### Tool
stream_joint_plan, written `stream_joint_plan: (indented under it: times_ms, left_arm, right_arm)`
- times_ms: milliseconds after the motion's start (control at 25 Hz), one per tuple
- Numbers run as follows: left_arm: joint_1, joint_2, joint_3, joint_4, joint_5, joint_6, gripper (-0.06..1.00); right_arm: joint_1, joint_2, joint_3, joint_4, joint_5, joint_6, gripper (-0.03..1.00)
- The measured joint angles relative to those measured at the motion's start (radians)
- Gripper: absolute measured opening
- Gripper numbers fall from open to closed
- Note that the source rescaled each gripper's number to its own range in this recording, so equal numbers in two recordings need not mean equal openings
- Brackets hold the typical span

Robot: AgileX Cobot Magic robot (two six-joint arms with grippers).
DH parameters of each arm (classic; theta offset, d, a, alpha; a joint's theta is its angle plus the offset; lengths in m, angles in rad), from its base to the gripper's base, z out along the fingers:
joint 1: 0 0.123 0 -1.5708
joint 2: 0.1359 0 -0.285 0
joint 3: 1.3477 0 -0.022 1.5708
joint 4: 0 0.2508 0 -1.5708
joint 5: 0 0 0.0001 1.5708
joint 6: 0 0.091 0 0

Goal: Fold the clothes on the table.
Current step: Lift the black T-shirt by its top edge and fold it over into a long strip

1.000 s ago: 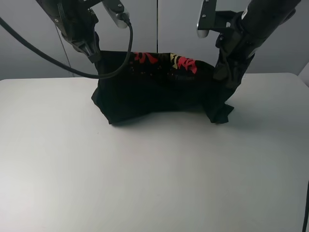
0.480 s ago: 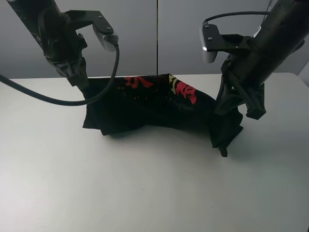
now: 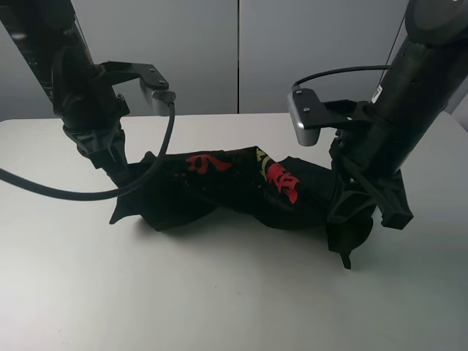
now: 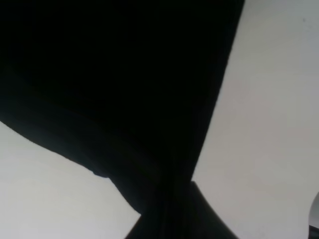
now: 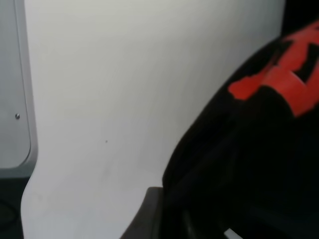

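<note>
Black T-shirt between left arm and right arm, middle on white table.

Beyond the far edge of my white tabletop stands a plain grey wall of flat panels, a thin upright seam between two. Soft, even light.

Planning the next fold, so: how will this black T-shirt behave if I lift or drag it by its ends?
Probably floppy: the T-shirt sags and bunches between its two raised ends. Likely light, as it drapes in soft wrinkles. It may drag and crumple on the table rather than slide flat.
</note>
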Motion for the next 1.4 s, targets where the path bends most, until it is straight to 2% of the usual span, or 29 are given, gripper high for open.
stream_joint_plan:
  times_ms: [200, 320, 480, 640, 800, 1040, 1280, 1400]
  left_arm:
    - [0.002, -0.001, 0.037, 0.074, -0.138, -0.121, 0.0]
    - [0.002, -0.003, 0.037, 0.153, -0.237, -0.247, 0.0]
    - [0.003, -0.003, 0.037, 0.215, -0.355, -0.329, 0.0]
    - [0.003, -0.003, 0.037, 0.236, -0.45, -0.354, 0.0]
    - [0.004, 0.035, 0.037, 0.248, -0.501, -0.378, 0.0]
    - [0.033, 0.11, 0.037, 0.255, -0.596, -0.433, 0.0]
    - [0.048, 0.173, 0.037, 0.256, -0.667, -0.441, 0.0]
    - [0.048, 0.196, 0.037, 0.257, -0.711, -0.456, 0.02]
  right_arm:
    - [0.003, -0.002, 0.003, -0.081, -0.123, 0.204, 0.0]
    - [0.006, -0.002, 0.003, -0.188, -0.211, 0.377, 0.0]
    - [0.006, -0.002, 0.003, -0.364, -0.329, 0.614, 0.0]
    - [0.006, 0.0, 0.012, -0.512, -0.401, 0.758, 0.0]
    - [0.006, 0.047, 0.019, -0.597, -0.439, 0.845, 0.0]
    - [0.006, 0.126, 0.023, -0.835, -0.519, 1.143, 0.0]
    - [0.006, 0.21, 0.023, -1.027, -0.623, 1.337, 0.0]
    - [0.006, 0.258, 0.023, -1.116, -0.634, 1.443, 0.06]
